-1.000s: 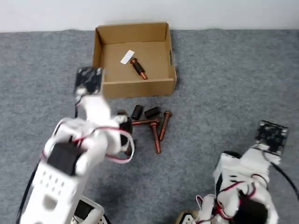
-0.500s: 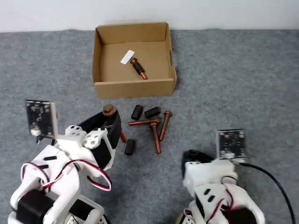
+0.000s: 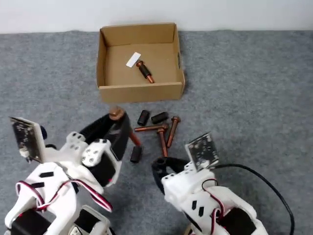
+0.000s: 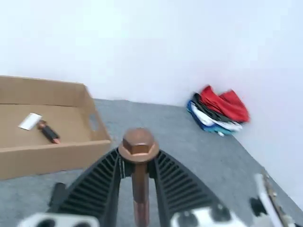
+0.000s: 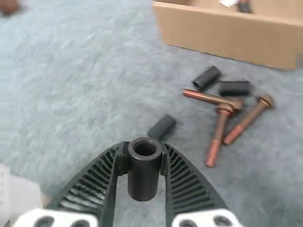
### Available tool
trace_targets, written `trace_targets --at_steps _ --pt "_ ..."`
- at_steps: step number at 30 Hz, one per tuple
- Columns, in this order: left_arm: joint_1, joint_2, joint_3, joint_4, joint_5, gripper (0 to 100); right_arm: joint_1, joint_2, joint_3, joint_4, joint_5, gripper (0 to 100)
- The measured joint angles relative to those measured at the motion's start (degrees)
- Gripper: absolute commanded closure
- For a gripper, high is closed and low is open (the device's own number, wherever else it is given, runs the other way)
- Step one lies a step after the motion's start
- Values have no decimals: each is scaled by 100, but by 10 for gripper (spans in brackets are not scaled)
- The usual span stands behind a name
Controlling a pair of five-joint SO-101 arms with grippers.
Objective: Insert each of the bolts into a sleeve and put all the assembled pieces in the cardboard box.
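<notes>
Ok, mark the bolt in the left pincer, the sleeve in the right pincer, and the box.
bolt (image 4: 140, 187): left wrist view, on its shank.
sleeve (image 5: 143, 175): right wrist view, on its side wall.
box (image 3: 141, 92): high view, on its front wall.

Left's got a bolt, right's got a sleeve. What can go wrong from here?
1. The left gripper grips the bolt just under its head, so the shank may tilt and miss the bore of the sleeve.
2. The right gripper holds the sleeve at the tip of its jaws only; a push from the bolt might slide it out.
3. Loose bolts and a loose sleeve lie close by the right gripper and could be knocked.
</notes>
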Motion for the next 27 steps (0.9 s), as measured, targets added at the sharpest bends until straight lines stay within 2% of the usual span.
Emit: trace_targets --at_steps 5,13,20,27 --pt "334 9 519 0 0 995 -123 9 0 -334 747 990" --pt "343 0 791 -141 0 995 -114 -53 0 -712 1785 990" --pt "343 18 1345 -765 9 995 -114 -53 0 -721 2040 990" --pt "343 18 1618 -844 0 995 -114 -53 9 -905 2057 991"
